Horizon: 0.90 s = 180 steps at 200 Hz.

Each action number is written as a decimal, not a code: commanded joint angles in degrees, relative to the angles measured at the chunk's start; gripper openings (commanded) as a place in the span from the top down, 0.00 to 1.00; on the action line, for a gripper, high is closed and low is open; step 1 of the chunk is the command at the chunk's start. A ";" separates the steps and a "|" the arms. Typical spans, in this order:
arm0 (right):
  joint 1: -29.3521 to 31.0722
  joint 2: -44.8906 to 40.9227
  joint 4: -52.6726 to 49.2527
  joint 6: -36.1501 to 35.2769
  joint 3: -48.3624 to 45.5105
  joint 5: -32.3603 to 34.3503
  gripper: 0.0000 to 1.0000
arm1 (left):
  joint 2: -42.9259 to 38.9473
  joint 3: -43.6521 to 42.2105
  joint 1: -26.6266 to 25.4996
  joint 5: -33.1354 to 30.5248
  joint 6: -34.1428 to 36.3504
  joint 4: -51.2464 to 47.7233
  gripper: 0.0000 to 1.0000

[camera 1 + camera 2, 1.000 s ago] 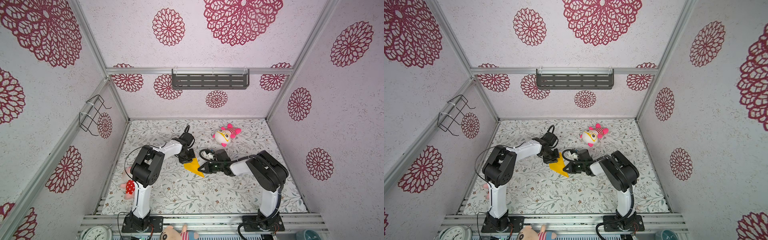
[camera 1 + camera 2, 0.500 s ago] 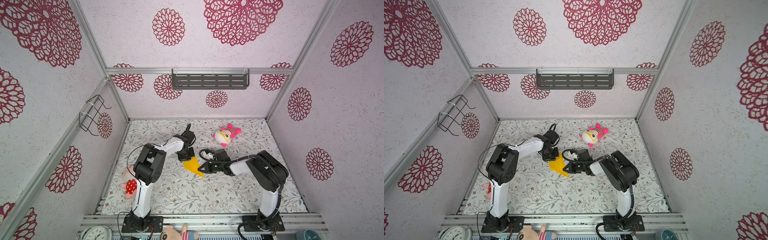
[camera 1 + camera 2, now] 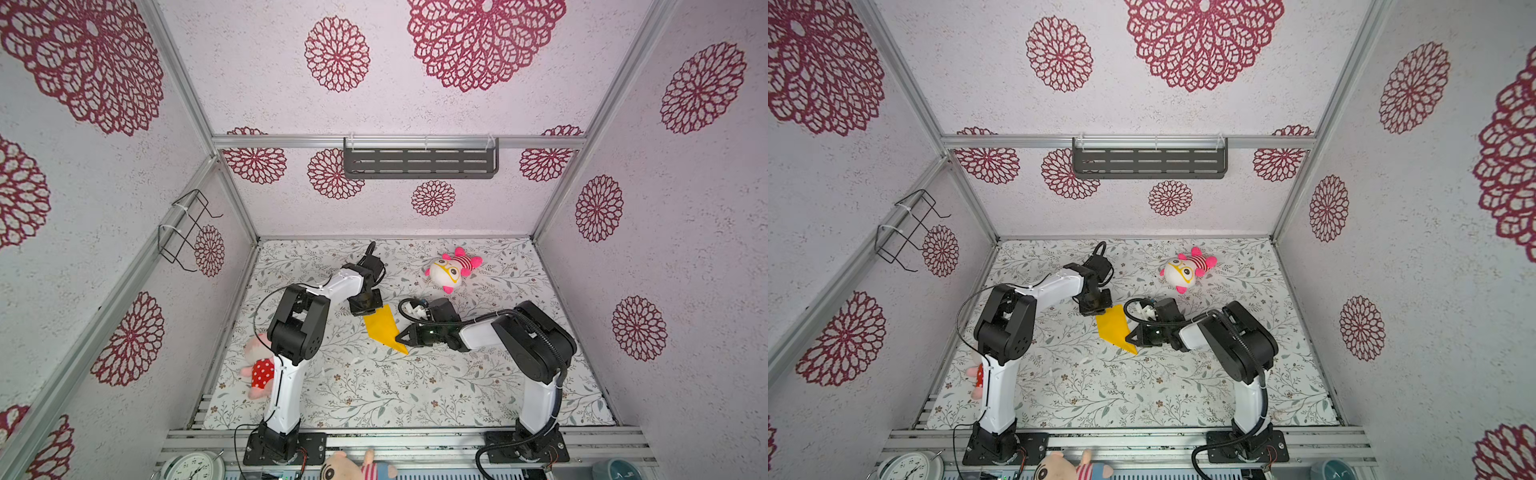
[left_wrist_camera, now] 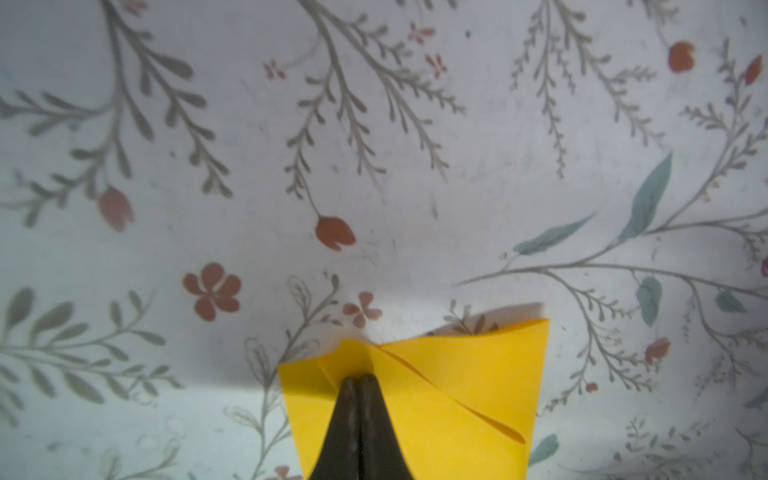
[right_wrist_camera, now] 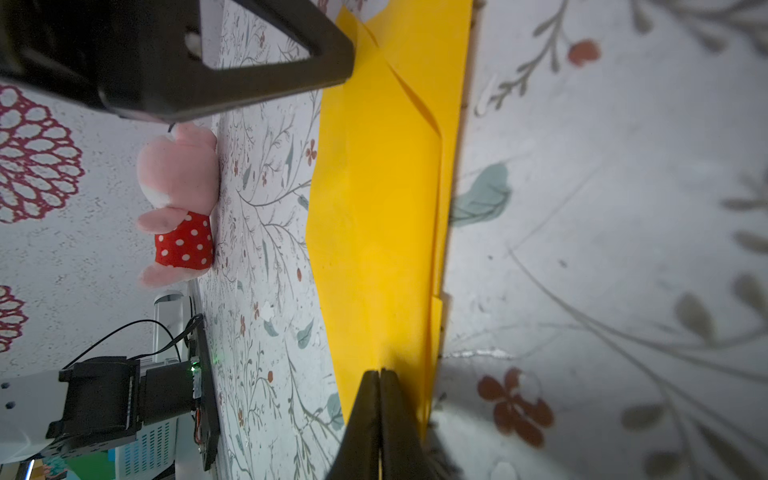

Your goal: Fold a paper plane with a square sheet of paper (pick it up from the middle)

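Yellow-orange paper, folded into a narrow kite-shaped paper plane (image 3: 384,328) (image 3: 1115,328), lies on the floral table cover (image 3: 374,399). It is near the pink-and-white plush toy (image 3: 451,270) (image 3: 1185,270) but not touching it, on the toy's side toward the arm bases and a little toward the left arm. Bare cover shows between the two in both top views.

The left gripper (image 3: 371,309) (image 3: 1101,308) meets the plane at its wide end, the end away from the point. In the left wrist view its two black fingers (image 4: 347,415) are pressed flat together and the tips rest on top of the paper (image 4: 436,395); the left gripper (image 4: 359,380) is sliding along it, pressing the fold there. Overlapping flaps run off slantwise from that spot.

The right gripper (image 3: 401,334) (image 3: 1131,337) comes in from the toy's side and meets the plane's long edge close to the pointed end. In the right wrist view it (image 5: 379,372) is likewise closed tight, tip against tip, with the stacked paper layers (image 5: 382,208) running into the seam (a pinch, as far as one can see). That view also shows the left gripper (image 5: 347,62) at the paper's far end.

A second plush, pink in a red dotted dress (image 3: 259,365) (image 5: 178,208), lies well apart from the toy, beyond the left arm.
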 commanded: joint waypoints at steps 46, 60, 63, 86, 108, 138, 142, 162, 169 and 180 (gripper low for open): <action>-0.03 1.38 -9.88 -3.22 -1.74 6.14 0.93 | 0.72 3.06 4.61 -8.27 4.51 -4.01 0.93; -0.02 -0.04 -12.40 -5.19 -1.81 5.80 0.93 | -3.81 0.08 4.19 -4.42 3.68 -1.19 0.92; -0.02 -0.31 -12.93 -5.63 -1.85 5.69 0.92 | -4.81 -0.59 4.07 -3.62 3.30 -0.54 0.92; -0.29 -2.57 -17.29 -9.20 -2.04 5.49 0.92 | -11.42 -8.33 2.70 3.75 0.52 6.54 0.90; -0.70 -4.67 -18.95 -10.97 -2.56 5.15 0.92 | -16.75 -14.55 1.23 10.34 -3.06 12.84 0.90; -0.72 -5.87 -18.29 -10.69 -2.32 4.94 0.92 | -18.60 -20.09 -0.93 15.26 -7.28 20.36 0.90; -0.76 -5.91 -18.14 -10.48 -2.22 4.87 0.92 | -18.39 -20.21 -1.21 15.44 -7.49 20.60 0.90; -0.74 -5.70 -16.33 -9.31 -2.06 4.65 0.92 | -16.46 -19.88 -2.15 15.59 -7.94 20.06 0.91; -0.75 -5.61 -15.80 -8.93 -2.08 4.61 0.92 | -15.74 -19.66 -2.47 15.35 -8.00 19.80 0.92; -0.75 -5.60 -15.36 -8.44 -2.07 4.65 0.92 | -14.56 -19.04 -2.86 14.91 -7.98 18.96 0.93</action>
